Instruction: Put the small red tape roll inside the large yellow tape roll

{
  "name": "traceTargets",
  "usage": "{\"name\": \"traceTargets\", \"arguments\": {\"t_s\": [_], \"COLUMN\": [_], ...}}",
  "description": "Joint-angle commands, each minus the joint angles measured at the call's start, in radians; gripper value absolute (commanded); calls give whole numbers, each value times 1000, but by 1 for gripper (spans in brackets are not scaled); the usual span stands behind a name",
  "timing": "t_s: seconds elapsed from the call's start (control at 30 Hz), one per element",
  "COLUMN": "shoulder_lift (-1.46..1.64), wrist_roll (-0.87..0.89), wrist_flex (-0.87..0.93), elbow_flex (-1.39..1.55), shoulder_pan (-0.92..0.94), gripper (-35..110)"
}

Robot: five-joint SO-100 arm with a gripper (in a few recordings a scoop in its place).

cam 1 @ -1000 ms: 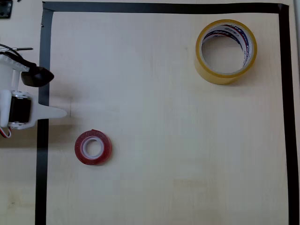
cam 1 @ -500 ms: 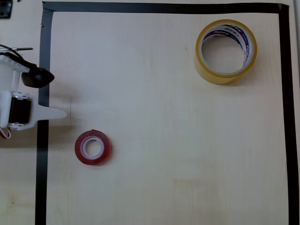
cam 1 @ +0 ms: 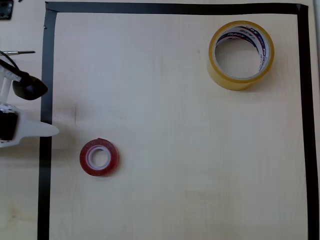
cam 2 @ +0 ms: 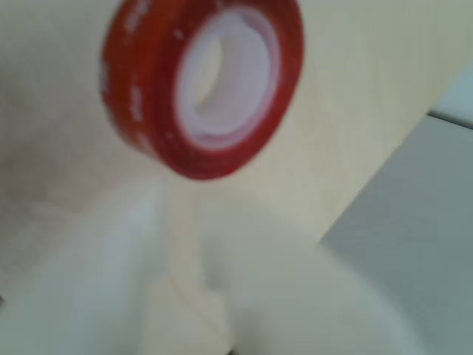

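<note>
While the gripper (cam 1: 37, 110), jaws closed and empty, has drawn back toward nine o'clock, the small red tape roll (cam 1: 99, 157) lies untouched on the table (cam 1: 165, 130); the large yellow tape roll (cam 1: 241, 55) sits at two o'clock, so the pickup remains.

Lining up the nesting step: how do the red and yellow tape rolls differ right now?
The small red tape roll is much narrower across than the large yellow tape roll. Red sits lower left in the overhead view, yellow upper right. Red's white core is plain; yellow's carries red and blue print. Both lie flat, hole up, untouched.
</note>
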Motion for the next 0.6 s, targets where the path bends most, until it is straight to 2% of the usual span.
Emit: {"name": "traceTargets", "arguments": {"t_s": [0.0,0.17,0.57], "shoulder_lift": [-87,-365,-652], "wrist_roll": [-8,-8,-23], "wrist_flex": [14,17,98], "elbow_flex": [-163,-322,-546], "shoulder_pan": [26,32,54], "gripper": [0,0,0]}}
